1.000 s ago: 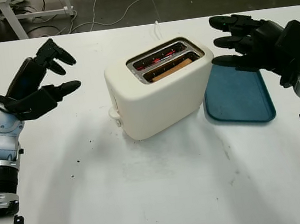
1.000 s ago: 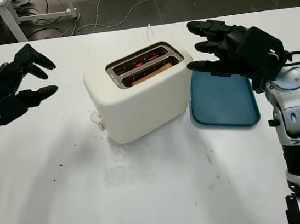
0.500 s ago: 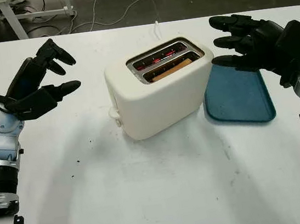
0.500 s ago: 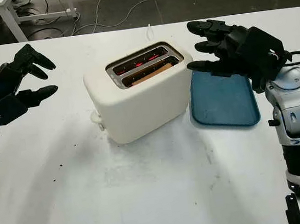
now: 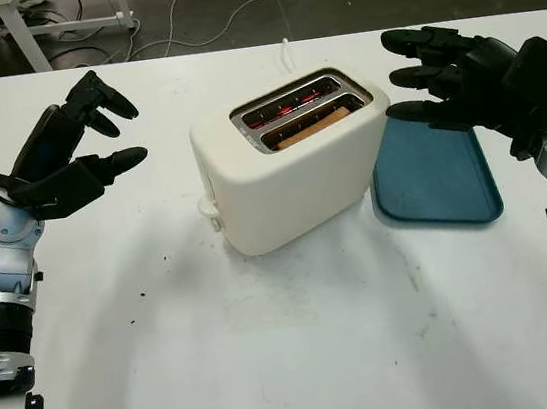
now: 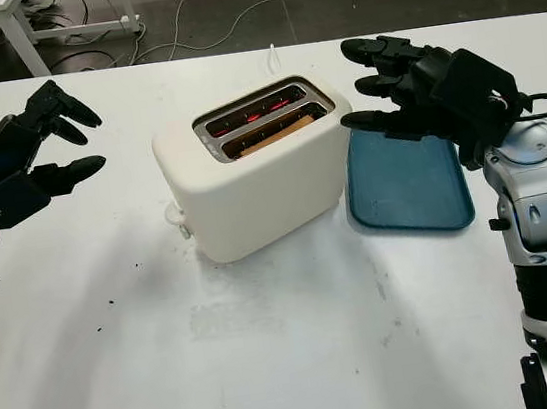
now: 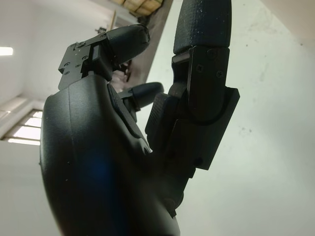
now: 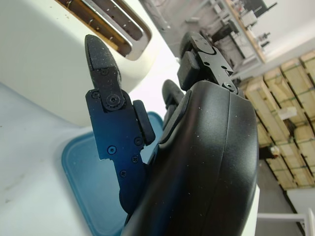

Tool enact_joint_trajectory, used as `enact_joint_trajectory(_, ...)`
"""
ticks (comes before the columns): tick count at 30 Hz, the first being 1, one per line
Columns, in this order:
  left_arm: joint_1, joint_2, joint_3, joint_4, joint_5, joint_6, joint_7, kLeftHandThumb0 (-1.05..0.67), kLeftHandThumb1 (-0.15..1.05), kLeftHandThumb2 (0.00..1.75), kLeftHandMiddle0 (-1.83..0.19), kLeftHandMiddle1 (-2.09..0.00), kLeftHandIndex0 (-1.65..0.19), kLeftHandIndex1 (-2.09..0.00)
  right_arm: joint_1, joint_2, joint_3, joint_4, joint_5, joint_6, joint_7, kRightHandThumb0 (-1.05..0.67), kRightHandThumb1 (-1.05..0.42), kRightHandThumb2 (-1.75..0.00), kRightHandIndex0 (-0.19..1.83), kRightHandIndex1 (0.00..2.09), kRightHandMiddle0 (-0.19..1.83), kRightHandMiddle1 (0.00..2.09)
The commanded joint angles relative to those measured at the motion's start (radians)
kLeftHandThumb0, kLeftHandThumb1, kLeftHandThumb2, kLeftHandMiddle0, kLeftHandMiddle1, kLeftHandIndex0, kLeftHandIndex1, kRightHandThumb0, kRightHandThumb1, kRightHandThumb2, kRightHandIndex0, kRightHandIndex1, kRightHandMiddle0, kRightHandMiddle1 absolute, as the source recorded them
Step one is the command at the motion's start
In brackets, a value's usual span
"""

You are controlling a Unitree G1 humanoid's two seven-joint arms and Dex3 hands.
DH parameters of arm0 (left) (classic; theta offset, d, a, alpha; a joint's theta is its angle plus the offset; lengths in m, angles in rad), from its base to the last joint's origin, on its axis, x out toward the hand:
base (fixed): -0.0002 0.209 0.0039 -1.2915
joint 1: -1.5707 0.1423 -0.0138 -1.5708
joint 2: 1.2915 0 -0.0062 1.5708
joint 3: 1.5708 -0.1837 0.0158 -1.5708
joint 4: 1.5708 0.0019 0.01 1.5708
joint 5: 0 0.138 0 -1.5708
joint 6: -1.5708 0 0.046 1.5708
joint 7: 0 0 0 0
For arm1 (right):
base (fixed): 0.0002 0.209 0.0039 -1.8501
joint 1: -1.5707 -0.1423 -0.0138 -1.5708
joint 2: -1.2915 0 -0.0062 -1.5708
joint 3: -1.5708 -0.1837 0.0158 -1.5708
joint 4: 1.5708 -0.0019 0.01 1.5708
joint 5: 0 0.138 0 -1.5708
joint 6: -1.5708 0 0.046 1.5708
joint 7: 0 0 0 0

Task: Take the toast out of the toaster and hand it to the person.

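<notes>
Nothing has moved since earlier. Toast (image 5: 311,125) sits low in the toaster (image 5: 289,167), lengthwise toward the right hand (image 5: 459,79), whose empty, uncurled fingers (image 5: 416,73) hover nearer than the open left hand (image 5: 70,156).

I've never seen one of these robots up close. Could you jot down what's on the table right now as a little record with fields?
toaster: cream, two slots, mid-table
toast: sits low in the nearer slot
far slot: glowing red inside
tray: blue, flat on the table beside the toaster
left hand: open, raised beside the toaster
right hand: open, above the tray
table: white
</notes>
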Motion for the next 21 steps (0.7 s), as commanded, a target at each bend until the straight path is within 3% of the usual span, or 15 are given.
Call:
enact_joint_trajectory(1, 0.001, 0.004, 0.006, -0.005, 0.000, -0.003, -0.001, -1.05, 0.92, 0.32, 0.00, -1.75, 0.00, -1.63, 0.000, 0.008, -0.006, -0.010, 0.010, 0.003, -0.008, -0.45, -0.83, 0.00, 0.00, 0.60, 0.26, 0.06)
enact_joint_trajectory(21, -0.001, 0.003, 0.004, 0.008, 0.003, -0.019, 0.003, -1.05, 0.92, 0.33, 0.00, -1.75, 0.00, -1.62, 0.001, 0.002, -0.003, -0.008, 0.005, -0.008, -0.003, -0.45, -0.83, 0.00, 0.00, 0.59, 0.26, 0.07)
